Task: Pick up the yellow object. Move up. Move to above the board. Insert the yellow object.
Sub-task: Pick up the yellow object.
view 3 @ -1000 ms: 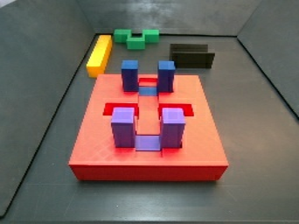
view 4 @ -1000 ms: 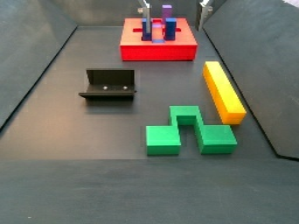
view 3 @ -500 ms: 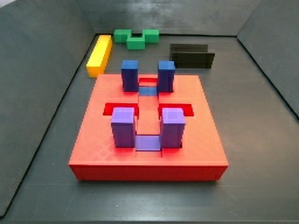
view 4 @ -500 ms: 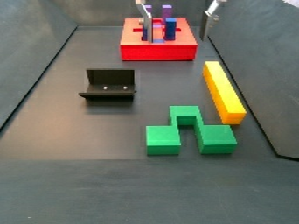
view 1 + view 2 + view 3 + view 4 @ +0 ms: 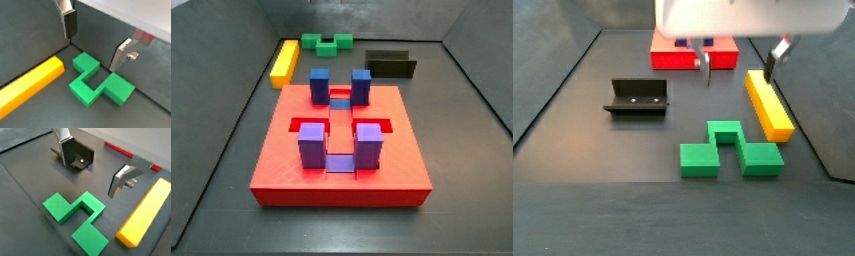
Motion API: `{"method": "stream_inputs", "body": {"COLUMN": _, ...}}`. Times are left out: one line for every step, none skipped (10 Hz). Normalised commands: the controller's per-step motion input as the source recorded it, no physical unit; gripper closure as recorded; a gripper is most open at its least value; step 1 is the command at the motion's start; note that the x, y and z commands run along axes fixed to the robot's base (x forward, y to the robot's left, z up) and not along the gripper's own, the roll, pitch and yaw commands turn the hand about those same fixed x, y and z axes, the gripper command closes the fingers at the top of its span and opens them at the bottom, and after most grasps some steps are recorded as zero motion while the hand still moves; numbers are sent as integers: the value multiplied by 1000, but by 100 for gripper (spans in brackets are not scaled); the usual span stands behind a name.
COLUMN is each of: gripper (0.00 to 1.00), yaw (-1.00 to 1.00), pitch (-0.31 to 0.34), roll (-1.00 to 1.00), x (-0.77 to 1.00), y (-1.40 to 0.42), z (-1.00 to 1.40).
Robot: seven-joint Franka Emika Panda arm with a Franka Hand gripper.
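Observation:
The yellow object (image 5: 770, 103) is a long yellow-orange bar lying on the dark floor by the wall; it also shows in a side view (image 5: 285, 60) and in both wrist views (image 5: 30, 85) (image 5: 143, 213). The red board (image 5: 341, 150) with blue-purple posts sits flat, and a side view shows it partly behind the arm (image 5: 676, 60). My gripper (image 5: 742, 62) hangs open high above the green notched block. Between its fingers (image 5: 67, 22) there is only air. The gripper is out of one side view.
A green notched block (image 5: 727, 148) lies beside the yellow bar's near end, also seen in both wrist views (image 5: 100, 82) (image 5: 77, 213). The fixture (image 5: 637, 97) stands across the floor from the bar. Grey walls close in the floor on both sides.
The gripper has come away from over the board toward the yellow bar and the green block, and now fills the top of a side view. No piece has moved.

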Motion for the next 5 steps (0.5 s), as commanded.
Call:
{"method": "stream_inputs", "body": {"gripper": 0, "yaw": 46, "pitch": -194, "roll": -66, "x": 0, "y": 0, "z": -520}}
{"method": "stream_inputs", "body": {"gripper": 0, "yaw": 77, "pitch": -167, "roll": -31, "x": 0, "y": 0, "z": -480}}
{"method": "stream_inputs", "body": {"gripper": 0, "yaw": 100, "pitch": -123, "roll": -64, "x": 0, "y": 0, "z": -411}}
{"method": "stream_inputs", "body": {"gripper": 0, "yaw": 94, "pitch": -136, "roll": -106, "x": 0, "y": 29, "z": -411}}
{"method": "stream_inputs", "body": {"gripper": 0, "yaw": 74, "pitch": -147, "roll": -146, "x": 57, "y": 26, "z": -400}}
